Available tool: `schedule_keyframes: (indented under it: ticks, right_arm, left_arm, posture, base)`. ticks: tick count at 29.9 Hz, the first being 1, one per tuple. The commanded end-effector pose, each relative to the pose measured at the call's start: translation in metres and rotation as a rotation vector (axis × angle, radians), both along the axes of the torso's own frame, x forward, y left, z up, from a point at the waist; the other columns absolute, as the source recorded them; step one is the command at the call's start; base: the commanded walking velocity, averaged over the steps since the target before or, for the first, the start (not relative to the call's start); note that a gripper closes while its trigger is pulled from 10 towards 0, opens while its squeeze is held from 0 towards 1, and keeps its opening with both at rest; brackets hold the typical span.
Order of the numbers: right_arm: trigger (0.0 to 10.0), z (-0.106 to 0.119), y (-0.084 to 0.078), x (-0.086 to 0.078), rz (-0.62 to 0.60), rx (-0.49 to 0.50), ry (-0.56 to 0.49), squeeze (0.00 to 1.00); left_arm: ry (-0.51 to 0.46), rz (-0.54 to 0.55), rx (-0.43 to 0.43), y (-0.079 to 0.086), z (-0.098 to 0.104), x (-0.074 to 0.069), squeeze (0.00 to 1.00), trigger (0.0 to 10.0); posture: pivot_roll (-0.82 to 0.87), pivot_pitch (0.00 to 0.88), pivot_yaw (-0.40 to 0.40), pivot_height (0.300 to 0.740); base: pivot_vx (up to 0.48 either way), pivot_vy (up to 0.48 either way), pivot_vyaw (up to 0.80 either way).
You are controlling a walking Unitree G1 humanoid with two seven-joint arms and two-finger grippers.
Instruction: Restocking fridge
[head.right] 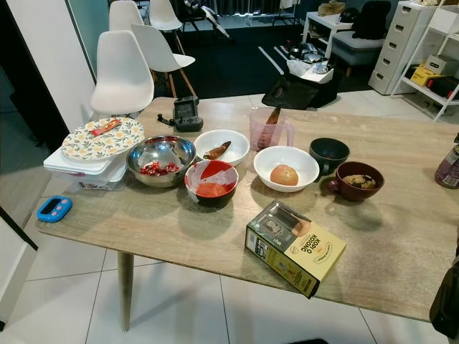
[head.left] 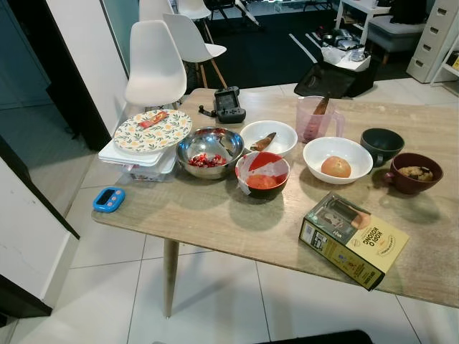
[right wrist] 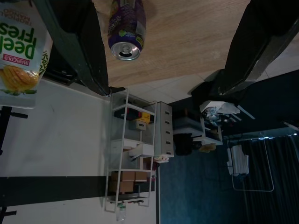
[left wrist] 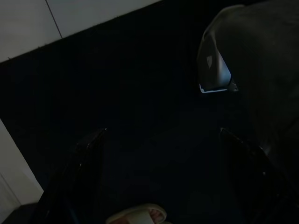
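The yellow-and-black cardboard food carton (head.left: 353, 241) lay flat near the front edge of the light wooden table (head.left: 215, 215), at the lower right of the left eye frame, well apart from the dishes behind it. Across the middle of the frame stood a row of bowls: a shiny steel bowl (head.left: 209, 151) with red pieces inside, a red-and-black bowl (head.left: 262, 174) partly covered by torn white film just beside it, a white bowl (head.left: 269, 137) holding a brown scrap, and a wider white bowl (head.left: 337, 159) with a round tan item in it. Further right sat a dark green bowl (head.left: 381, 144) and a maroon mug (head.left: 412, 173) of brownish food. A pink plastic measuring jug (head.left: 316, 118) stood behind the white bowls. At the left of the frame a floral plate (head.left: 153, 131) rested on a white-lidded container (head.left: 136, 161), and a small blue timer (head.left: 108, 199) lay near the table's left corner. A black handheld device (head.left: 229, 104) sat at the far edge, with white chairs (head.left: 153, 66) beyond.

In the right wrist view the right gripper (right wrist: 170, 46) had its jaws spread wide, with a purple drink can (right wrist: 126, 27) on the table and a green-lettered juice carton (right wrist: 21, 51) nearby. The left wrist view was very dark; the left gripper (left wrist: 163, 177) showed its two fingers set well apart above a dark floor.
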State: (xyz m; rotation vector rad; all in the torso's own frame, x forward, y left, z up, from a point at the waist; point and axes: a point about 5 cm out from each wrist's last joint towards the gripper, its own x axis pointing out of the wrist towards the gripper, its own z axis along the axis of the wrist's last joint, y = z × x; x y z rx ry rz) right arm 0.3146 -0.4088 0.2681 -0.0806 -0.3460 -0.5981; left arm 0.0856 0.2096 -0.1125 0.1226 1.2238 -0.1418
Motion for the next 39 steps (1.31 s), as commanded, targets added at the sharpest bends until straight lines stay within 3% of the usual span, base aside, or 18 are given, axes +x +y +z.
schedule_keyframes:
  ticks: [1,8,15,20,24,27,29,33,36,39]
  right_arm:
    - [10.0,0.001,0.004,0.003,0.015,-0.012,-0.003,0.00]
    - [10.0,0.000,0.008,0.006,0.039,-0.004,-0.008,0.00]
    - [10.0,0.007,0.011,0.008,0.090,0.001,-0.045,0.00]
    - [10.0,0.022,0.019,0.009,0.287,-0.028,-0.125,0.00]
    - [10.0,0.021,0.026,0.009,0.479,-0.133,0.000,0.00]
    - [10.0,0.019,0.027,0.006,0.535,-0.165,0.034,0.00]
    - [10.0,0.015,0.025,-0.004,0.630,-0.220,0.076,0.00]
    - [10.0,0.014,0.018,-0.017,0.675,-0.227,0.083,0.00]
    - [10.0,0.011,0.015,-0.045,0.876,-0.240,0.069,0.00]
    - [10.0,0.008,0.013,-0.053,0.917,-0.231,0.082,0.00]
  left_arm:
    - [0.009,-0.014,-0.012,-0.004,-0.001,-0.002,0.00,10.0]
    - [-0.001,0.008,-0.018,-0.005,-0.001,0.001,0.00,10.0]
    - [-0.004,0.010,-0.018,-0.004,0.000,0.002,0.00,10.0]
    - [-0.002,0.008,-0.023,-0.006,0.000,0.003,0.00,10.0]
    - [-0.003,0.006,-0.029,-0.007,-0.001,0.003,0.00,10.0]
    - [-0.003,0.005,-0.030,-0.008,-0.001,0.003,0.00,10.0]
    - [-0.002,0.002,-0.031,-0.009,-0.001,0.003,0.00,10.0]
    - [-0.002,-0.002,-0.034,-0.010,-0.001,0.003,0.00,10.0]
    - [-0.006,-0.005,-0.038,-0.011,-0.001,0.005,0.00,10.0]
    - [-0.007,-0.005,-0.038,-0.012,-0.001,0.006,0.00,10.0]
  posture:
    - [-0.03,0.021,0.003,0.740]
    - [-0.02,0.011,0.001,0.740]
    - [-0.03,0.007,0.003,0.740]
    - [-0.03,0.004,0.004,0.740]
    - [-0.03,0.005,0.002,0.740]
    - [-0.04,0.006,0.002,0.740]
    - [-0.05,0.006,0.003,0.740]
    - [-0.05,0.006,0.003,0.740]
    - [-0.06,0.006,0.002,0.740]
    - [-0.06,0.005,0.001,0.740]
  base:
    - [0.000,-0.465,0.00]
    - [0.000,-0.449,0.00]
    - [0.000,0.000,0.00]
    - [0.000,0.000,0.00]
    - [0.000,0.000,0.00]
    - [0.000,0.000,0.00]
    - [0.000,0.000,0.00]
    - [0.000,0.000,0.00]
    - [0.000,0.000,0.00]
    - [0.000,0.000,0.00]
